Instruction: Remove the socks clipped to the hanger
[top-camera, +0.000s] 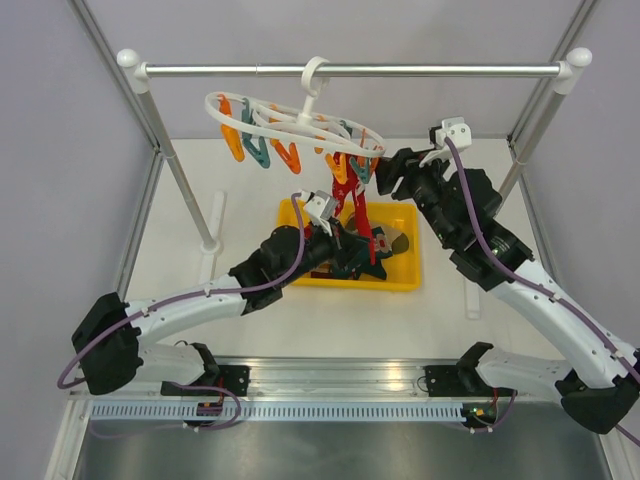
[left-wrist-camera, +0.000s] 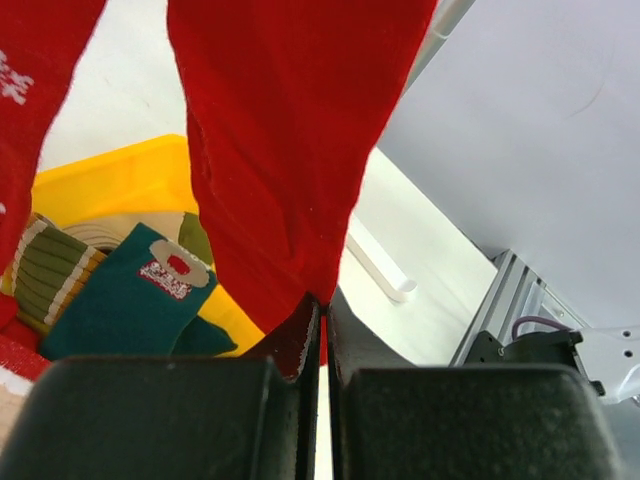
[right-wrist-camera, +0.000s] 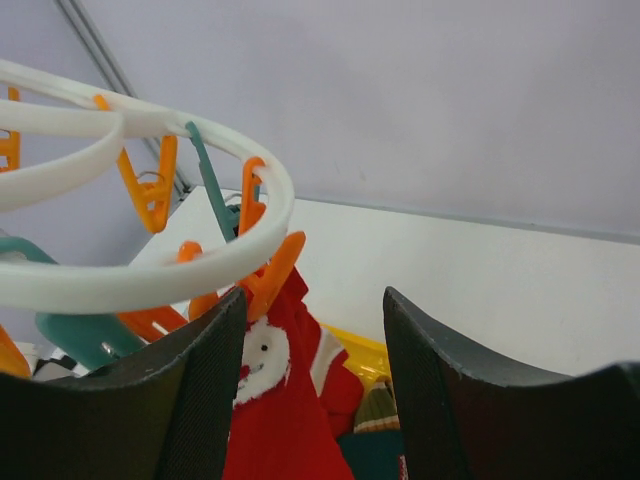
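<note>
If the left gripper (left-wrist-camera: 322, 312), clamped on the sock (left-wrist-camera: 290, 150), pulls before the gaping right gripper (right-wrist-camera: 315, 335) squeezes the peg (right-wrist-camera: 272, 272), fabric may slip.

In the left wrist view, the hanging red fabric sock (left-wrist-camera: 290, 150) is cut off at the 12 o'clock edge, so its upper end is lost. In the top view, the fingertips of the left hand (top-camera: 352, 245) are hidden behind it, and the yellow plastic tray (top-camera: 405, 277) is partly covered. In the right wrist view, the white plastic ring hanger (right-wrist-camera: 130, 285) is cropped at 9 o'clock.
</note>
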